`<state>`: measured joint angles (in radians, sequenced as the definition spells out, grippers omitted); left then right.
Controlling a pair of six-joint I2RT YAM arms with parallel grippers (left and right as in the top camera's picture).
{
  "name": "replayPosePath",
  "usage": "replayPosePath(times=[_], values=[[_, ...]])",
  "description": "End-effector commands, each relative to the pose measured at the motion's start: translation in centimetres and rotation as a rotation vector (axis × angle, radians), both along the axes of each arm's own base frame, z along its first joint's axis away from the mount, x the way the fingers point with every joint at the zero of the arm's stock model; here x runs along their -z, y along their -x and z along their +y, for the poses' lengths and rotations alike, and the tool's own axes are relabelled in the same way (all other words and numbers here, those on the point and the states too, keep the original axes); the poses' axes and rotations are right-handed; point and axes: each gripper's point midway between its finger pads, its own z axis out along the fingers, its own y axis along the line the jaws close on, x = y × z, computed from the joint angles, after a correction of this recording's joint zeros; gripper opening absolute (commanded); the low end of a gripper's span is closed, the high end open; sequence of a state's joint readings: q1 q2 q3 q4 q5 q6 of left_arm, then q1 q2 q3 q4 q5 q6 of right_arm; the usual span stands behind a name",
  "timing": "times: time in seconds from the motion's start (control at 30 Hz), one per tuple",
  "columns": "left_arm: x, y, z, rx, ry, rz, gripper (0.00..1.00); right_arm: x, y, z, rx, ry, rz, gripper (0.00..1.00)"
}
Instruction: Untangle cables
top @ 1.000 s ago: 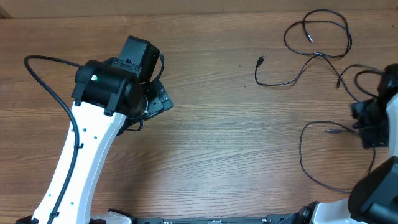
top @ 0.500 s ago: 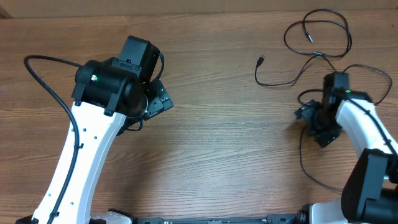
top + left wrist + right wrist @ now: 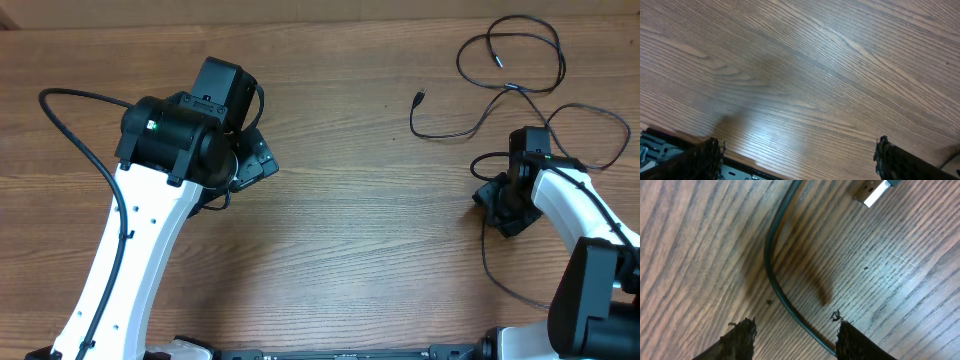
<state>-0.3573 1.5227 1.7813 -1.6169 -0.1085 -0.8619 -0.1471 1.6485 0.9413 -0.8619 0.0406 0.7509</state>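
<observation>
Several thin black cables (image 3: 440,137) lie in loose loops at the table's far right, one ending in a small plug (image 3: 418,97). Another cable (image 3: 484,250) curves down toward the front edge. My right gripper (image 3: 497,205) is low over that cable's upper end. In the right wrist view the dark cable (image 3: 771,275) runs between the parted fingers of my right gripper (image 3: 792,325), close to the right finger and not pinched. A metal plug tip (image 3: 872,191) lies ahead. My left gripper (image 3: 255,160) hovers far left, open wide over bare wood (image 3: 797,150).
The left arm's own thick black cable (image 3: 75,130) arcs over the table at the left. The wooden table (image 3: 360,230) fills the view. The right arm's white link (image 3: 580,215) reaches in from the lower right corner.
The right arm has swung in from the right edge toward the left and come down over a cable, and its jaws have narrowed. The left arm has not moved.
</observation>
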Motion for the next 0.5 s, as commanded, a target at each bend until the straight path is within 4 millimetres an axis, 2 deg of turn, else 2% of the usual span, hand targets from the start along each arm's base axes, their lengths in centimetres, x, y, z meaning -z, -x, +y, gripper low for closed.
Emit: replayPosePath(times=[0.0, 0.23, 0.47], values=[[-0.7, -0.2, 0.1, 0.005, 0.005, -0.027, 1.00, 0.4, 0.5, 0.0, -0.001, 0.008, 0.011, 0.52], [-0.7, -0.2, 0.1, 0.005, 0.005, -0.027, 1.00, 1.9, 1.3, 0.3, -0.001, 0.000, 0.011, 0.51], [-0.7, -0.2, 0.1, 0.005, 0.005, -0.027, 1.00, 2.2, 1.3, 0.3, -0.001, 0.002, 0.002, 0.41]])
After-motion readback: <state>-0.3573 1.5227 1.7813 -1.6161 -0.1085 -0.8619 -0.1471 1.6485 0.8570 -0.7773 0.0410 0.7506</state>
